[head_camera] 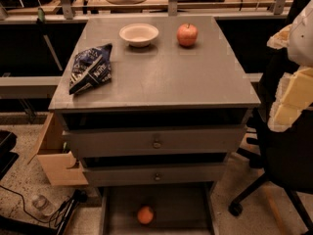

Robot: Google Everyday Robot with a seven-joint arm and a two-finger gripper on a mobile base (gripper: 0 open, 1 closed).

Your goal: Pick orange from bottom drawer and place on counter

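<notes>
Grey cabinet point(122, 143) filled the middle of the view, seen from above & in front. Its counter point(161, 72), a wide flat matte top, carried three things, all well apart from each other. Below the top were two knobbed drawers, upper one point(195, 142) & lower one point(195, 175), each pulled out a little. The bottom drawer point(181, 204) was pulled out furthest, w/ its flat grey floor open to view.

Black office chair point(288, 155) stood just right of the cabinet, wheeled base on the speckled floor. Brown cardboard box point(56, 163) sat against the cabinet's left side, low down.

The gripper point(289, 102), pale white & yellow, was at the right edge of the view, above the chair & beside the counter's right edge, well away from the drawers. Open or closed: fully open. It held nothing that I could see.

On the counter: dark blue chip bag point(90, 68) near the front-left corner, crumpled & lying flat. White bowl point(139, 34) at the back, approx centre, upright. Reddish apple point(187, 35) to the bowl's right, near but not touching.

The orange point(145, 214) lay inside the bottom drawer, on the floor, left of centre & apart from the walls.
</notes>
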